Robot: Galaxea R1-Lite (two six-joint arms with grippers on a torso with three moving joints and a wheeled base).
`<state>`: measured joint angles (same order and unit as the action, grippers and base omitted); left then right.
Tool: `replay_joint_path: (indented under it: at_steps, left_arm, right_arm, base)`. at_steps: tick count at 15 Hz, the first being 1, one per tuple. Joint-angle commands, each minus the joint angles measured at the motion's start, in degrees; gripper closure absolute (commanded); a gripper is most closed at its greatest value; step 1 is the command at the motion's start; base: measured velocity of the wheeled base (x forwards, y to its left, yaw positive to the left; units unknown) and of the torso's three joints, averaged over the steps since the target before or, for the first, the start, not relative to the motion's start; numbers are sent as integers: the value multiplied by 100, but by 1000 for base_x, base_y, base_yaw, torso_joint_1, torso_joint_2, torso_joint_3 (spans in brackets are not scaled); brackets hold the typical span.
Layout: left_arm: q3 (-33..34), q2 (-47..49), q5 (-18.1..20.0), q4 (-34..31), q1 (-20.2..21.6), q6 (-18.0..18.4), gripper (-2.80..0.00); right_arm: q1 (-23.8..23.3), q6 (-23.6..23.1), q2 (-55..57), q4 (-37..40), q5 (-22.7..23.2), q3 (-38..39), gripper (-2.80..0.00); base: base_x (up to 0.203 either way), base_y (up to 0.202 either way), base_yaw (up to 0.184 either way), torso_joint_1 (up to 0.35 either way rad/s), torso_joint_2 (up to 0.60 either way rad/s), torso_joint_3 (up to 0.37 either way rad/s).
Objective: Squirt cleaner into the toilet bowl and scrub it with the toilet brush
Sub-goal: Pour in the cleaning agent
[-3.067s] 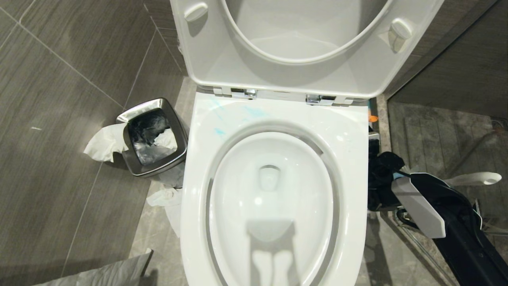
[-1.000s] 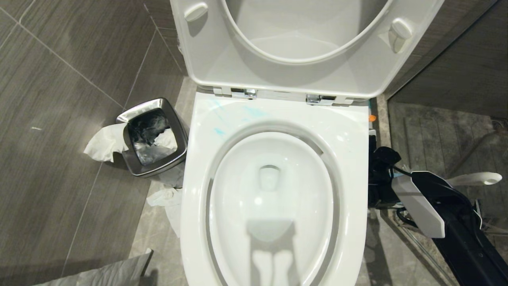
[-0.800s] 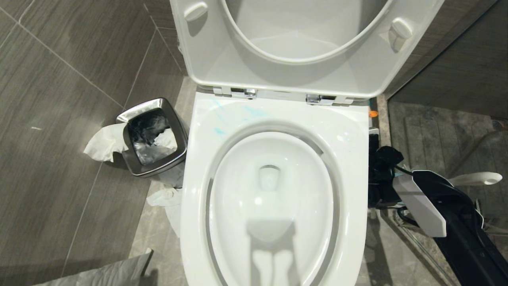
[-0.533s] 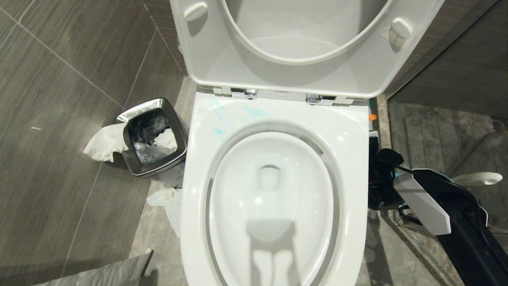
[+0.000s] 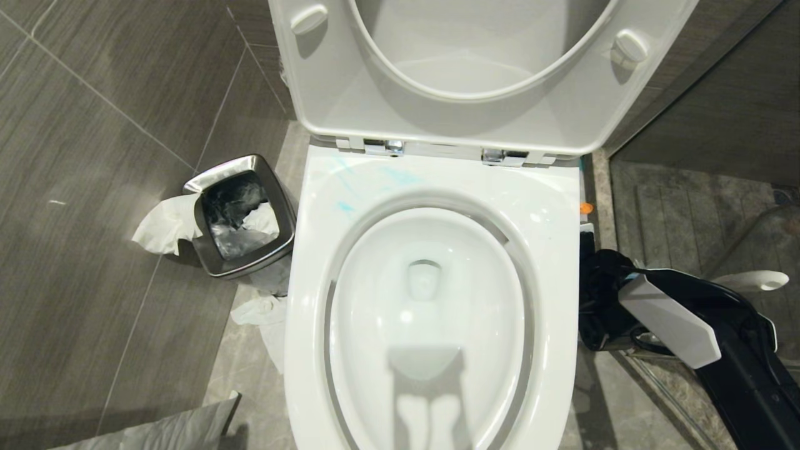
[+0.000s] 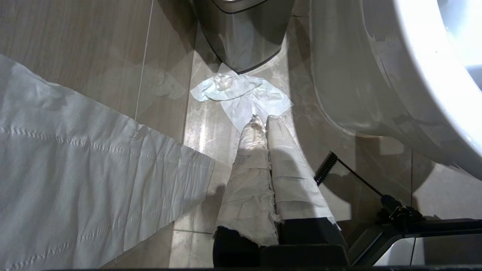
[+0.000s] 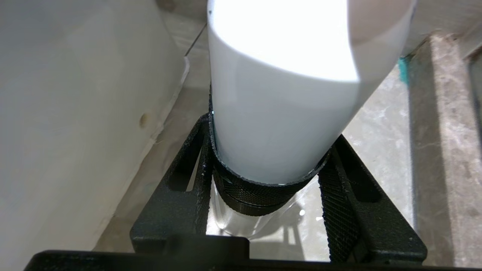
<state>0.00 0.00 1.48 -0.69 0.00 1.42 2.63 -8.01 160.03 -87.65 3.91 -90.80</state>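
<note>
White and shiny, the toilet bowl (image 5: 431,312) is sitting in the middle of the head view, and we are looking straight down into it. Its basin is a long oval with a wide flat rim, and the seat and lid (image 5: 481,75) are standing up behind it. We are seeing thin smears of the cleaner (image 5: 345,206), a bright blue-green, on the back left part of the rim. The basin itself is looking clean and white, with a dark shadow lying across its near end.

Our right gripper (image 7: 263,177) is down on the floor side of the bowl, to the right of it. Its two black fingers (image 7: 180,188) are pressing on both sides of a white object with a black ridged ring, so it is holding that object at a middle width. We cannot tell what the object is or what, if anything, is in it. The toilet brush (image 5: 750,281) is showing its white flat oval handle end just past our right arm, further to the right.

Our left gripper (image 6: 263,124) is hanging low on the left side of the bowl. Its padded fingers (image 6: 248,177) are pressed together with nothing between them.

A small steel bin (image 5: 240,215) is standing on the floor left of the bowl, with crumpled paper (image 5: 164,225) beside it.
</note>
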Motion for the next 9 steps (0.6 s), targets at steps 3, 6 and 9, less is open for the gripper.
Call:
replay_joint_path:
  at_steps: [3,6,9]
  left_arm:
    - [9,9,2,-2,0,-2,0]
    - [9,9,2,-2,0,-2,0]
    - [9,9,2,-2,0,-2,0]
  right_arm:
    - [3,-13,-58,-1,-11,152,0]
    - [3,-14,-142,-1,-22,422,-280]
    - [2,-10,-340,-1,-22,892,-280]
  base:
    - [0,0,0,0,0,0]
    - [0,0,0,0,0,0]
    - [0,0,0,0,0,0]
